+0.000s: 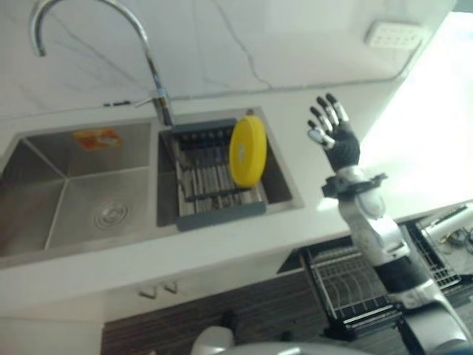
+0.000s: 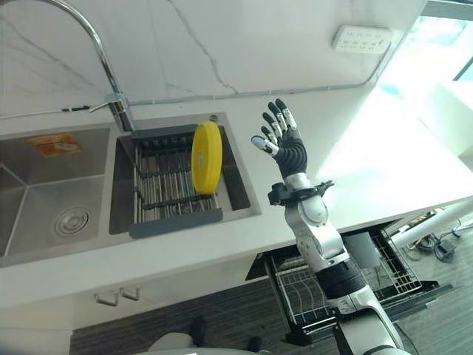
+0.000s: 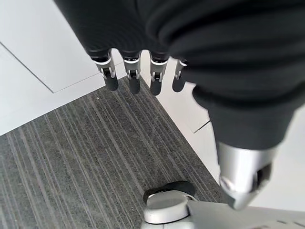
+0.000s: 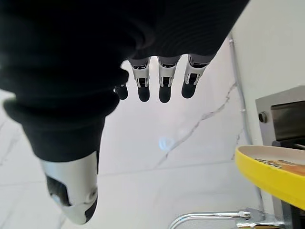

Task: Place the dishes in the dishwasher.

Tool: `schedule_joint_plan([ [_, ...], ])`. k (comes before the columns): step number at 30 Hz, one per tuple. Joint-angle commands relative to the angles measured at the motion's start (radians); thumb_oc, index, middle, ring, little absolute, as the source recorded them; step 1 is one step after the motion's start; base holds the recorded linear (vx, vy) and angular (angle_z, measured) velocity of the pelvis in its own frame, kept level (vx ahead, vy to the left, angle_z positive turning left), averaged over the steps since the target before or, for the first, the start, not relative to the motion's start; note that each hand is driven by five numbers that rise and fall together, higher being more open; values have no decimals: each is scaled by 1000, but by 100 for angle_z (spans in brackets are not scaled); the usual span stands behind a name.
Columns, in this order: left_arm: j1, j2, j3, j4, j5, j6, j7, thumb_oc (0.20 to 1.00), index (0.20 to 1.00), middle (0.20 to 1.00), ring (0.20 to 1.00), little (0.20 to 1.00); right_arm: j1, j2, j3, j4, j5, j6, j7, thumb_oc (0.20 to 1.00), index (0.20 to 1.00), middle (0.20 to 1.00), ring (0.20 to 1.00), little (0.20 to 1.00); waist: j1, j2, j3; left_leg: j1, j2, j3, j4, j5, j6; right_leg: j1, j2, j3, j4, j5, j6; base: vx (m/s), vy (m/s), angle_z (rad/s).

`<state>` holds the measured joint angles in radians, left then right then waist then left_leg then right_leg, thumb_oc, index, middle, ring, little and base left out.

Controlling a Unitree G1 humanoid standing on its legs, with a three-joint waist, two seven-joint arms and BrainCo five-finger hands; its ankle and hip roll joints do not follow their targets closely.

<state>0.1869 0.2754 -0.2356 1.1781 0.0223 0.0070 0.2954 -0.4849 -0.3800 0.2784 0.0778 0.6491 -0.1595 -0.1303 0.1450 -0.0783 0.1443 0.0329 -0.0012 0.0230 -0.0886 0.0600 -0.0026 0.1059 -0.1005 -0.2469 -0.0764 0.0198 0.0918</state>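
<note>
Daylight floods in from the right of the frame, glaring the worktop (image 1: 414,140) white, while the left eye view looks soft and hazy.

a pale worktop (image 2: 384,170) carries a double steel sink: the left basin (image 2: 52,200) shows a round drain (image 2: 72,220) in its floor and an orange sticker (image 2: 54,144) on its far wall. a curved chrome faucet (image 2: 96,44) rises from the rim between the two basins. behind the sink stands a white, grey-veined marble wall (image 2: 222,44), with a white power strip (image 2: 361,38) mounted near its right end. below the worktop edge, two small metal handles (image 2: 118,296) project from the cabinet front. dark striped flooring (image 3: 81,162) lies underneath, beside white cabinet panels (image 3: 33,62).
</note>
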Motion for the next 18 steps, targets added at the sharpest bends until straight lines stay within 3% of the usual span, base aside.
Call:
schedule_joint_plan([
  [1,-37,28,-41,58,35,8,11,1000,1000,1000,1000,1000,-64,-8,2,-46,5,-28,-21,1000,1000,1000,1000,1000,36,29,-15,14,28,-14,18,-100,2,-35,-80,-70,89,-39,81,36,8,15],
  [18,-17,44,-44,23,25,-3,-14,1000,1000,1000,1000,1000,-126,42,33,110,-20,-22,-71,1000,1000,1000,1000,1000,77,55,3,4,26,-44,12,-84,4,-40,-101,-103,108,-42,85,34,10,7],
])
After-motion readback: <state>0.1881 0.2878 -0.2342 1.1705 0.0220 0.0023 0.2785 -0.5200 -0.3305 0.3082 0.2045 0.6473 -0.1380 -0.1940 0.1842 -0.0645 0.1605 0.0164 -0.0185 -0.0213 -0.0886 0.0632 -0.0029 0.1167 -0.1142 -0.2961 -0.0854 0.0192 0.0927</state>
